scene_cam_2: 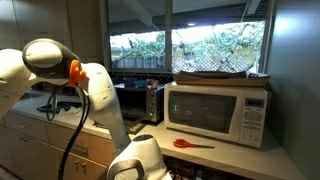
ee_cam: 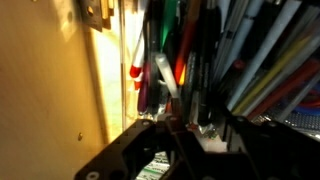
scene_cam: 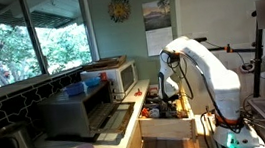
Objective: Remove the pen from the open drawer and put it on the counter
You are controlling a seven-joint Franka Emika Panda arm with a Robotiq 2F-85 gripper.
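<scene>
Finding one: my gripper point(ee_cam: 178, 128) sits low inside the wide, shallow drawer box of pale wood point(scene_cam: 169, 128). My white jointed arm point(scene_cam: 208, 70) bends steeply down into it. In the wrist view the claw is only a dark silhouette along the bottom edge. The jaws stand partly open, but I cannot tell whether anything is between them.

Finding two: the pen is still in the drawer, among a dense bundle of slim plastic and metal barrels point(ee_cam: 205, 55) lying roughly parallel. A pale glossy barrel point(ee_cam: 165, 78) runs down towards my fingertips and looks the likeliest candidate. A white one with a red band point(ee_cam: 136, 68) lies just beside it.

Recommendation: take a single barrel across its width, near mid-length, with the fingers astride it and not its neighbours. These shafts are smooth, round and hard, so they will likely roll or slip. I judge a firm, square closure and a straight vertical lift to be necessary.

Finding three: the drawer's wood point(ee_cam: 80, 90) is matt and flat. The long pale cream countertop with a light wood edge point(scene_cam: 115, 144) lies alongside, awaiting the pen.
</scene>
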